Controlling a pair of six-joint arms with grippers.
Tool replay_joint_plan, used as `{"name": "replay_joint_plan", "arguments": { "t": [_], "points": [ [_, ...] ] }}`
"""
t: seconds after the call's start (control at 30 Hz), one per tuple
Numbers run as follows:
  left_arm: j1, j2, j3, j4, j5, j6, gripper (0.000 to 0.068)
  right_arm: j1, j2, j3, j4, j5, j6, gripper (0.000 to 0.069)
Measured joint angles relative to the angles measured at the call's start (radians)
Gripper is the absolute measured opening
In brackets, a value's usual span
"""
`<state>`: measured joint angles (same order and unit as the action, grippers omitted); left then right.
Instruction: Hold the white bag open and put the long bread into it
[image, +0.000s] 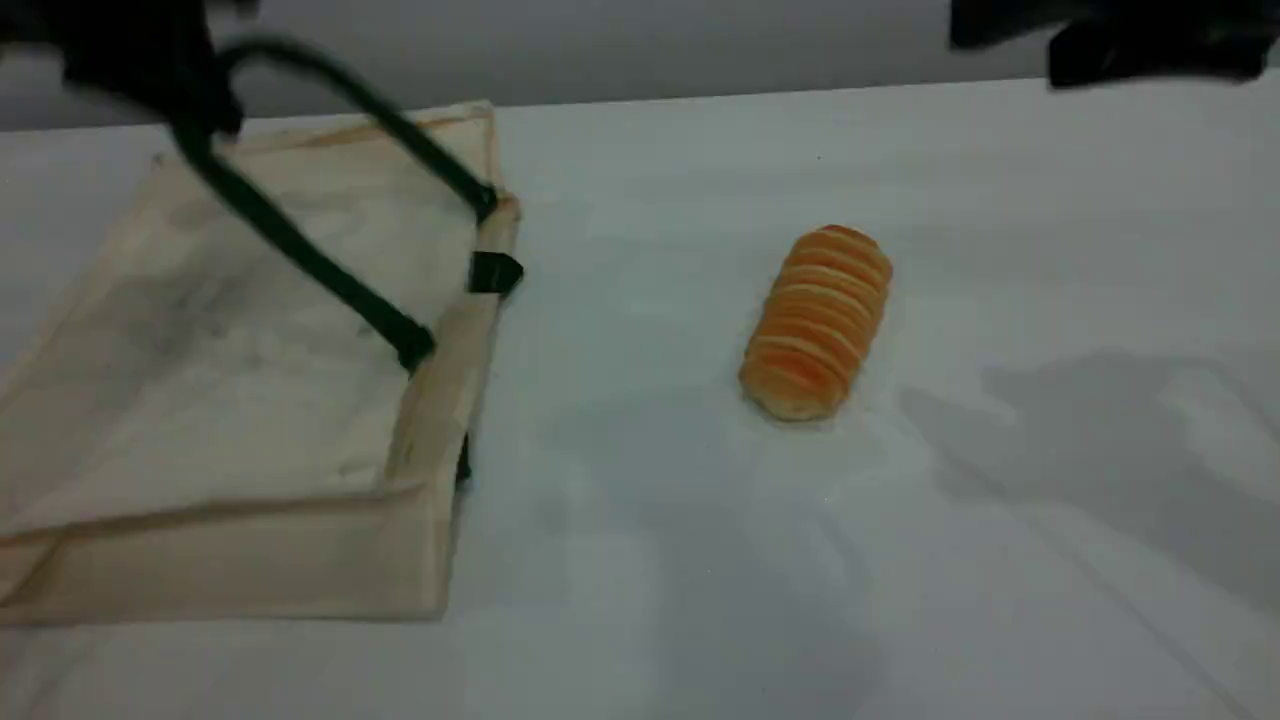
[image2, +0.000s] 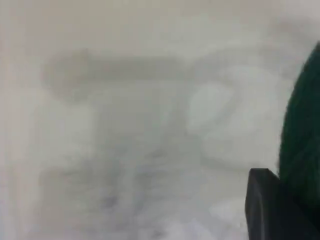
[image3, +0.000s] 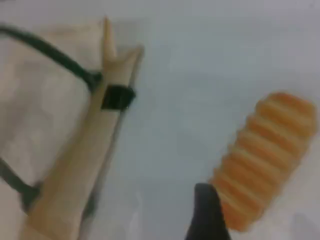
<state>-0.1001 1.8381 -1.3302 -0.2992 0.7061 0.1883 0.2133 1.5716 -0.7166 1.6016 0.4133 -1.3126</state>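
The bread (image: 815, 322) lies untouched on the table (image: 640, 560), below and a little aside of the right gripper (image: 1130, 45), whose jaws stand spread with nothing between them. The left gripper (image: 200, 120) has its jaws pressed together on the green handle (image: 320, 268), lifted off the bag (image: 200, 420) beneath them. The mouth looks barely parted. Pulling one handle may drag the whole bag instead of opening it, or the rope could slip free.
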Motion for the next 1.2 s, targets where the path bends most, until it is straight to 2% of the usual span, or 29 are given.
{"name": "replay_joint_plan", "arguments": {
  "t": [0.13, 0.3, 0.5, 0.77, 1.2],
  "points": [
    [-0.028, -0.112, -0.038, -0.071, 0.106, 0.054, 0.0078, 0.005, 0.089, -0.001, 0.109, 0.004, -0.106, 0.0456],
    [-0.054, -0.235, -0.038, -0.069, 0.216, 0.055, 0.0078, 0.007, 0.199, -0.042, 0.146, 0.04, -0.233, 0.0456],
    [-0.054, -0.367, -0.038, -0.071, 0.342, 0.043, 0.0078, 0.007, 0.318, -0.126, 0.146, 0.057, -0.238, 0.0456],
    [-0.054, -0.524, -0.038, -0.058, 0.388, 0.04, 0.0078, 0.007, 0.403, -0.166, 0.141, 0.056, -0.237, 0.0456],
    [-0.054, -0.585, -0.038, -0.059, 0.442, 0.039, 0.0078, 0.007, 0.533, -0.287, 0.143, 0.049, -0.233, 0.0456]
  ]
}}
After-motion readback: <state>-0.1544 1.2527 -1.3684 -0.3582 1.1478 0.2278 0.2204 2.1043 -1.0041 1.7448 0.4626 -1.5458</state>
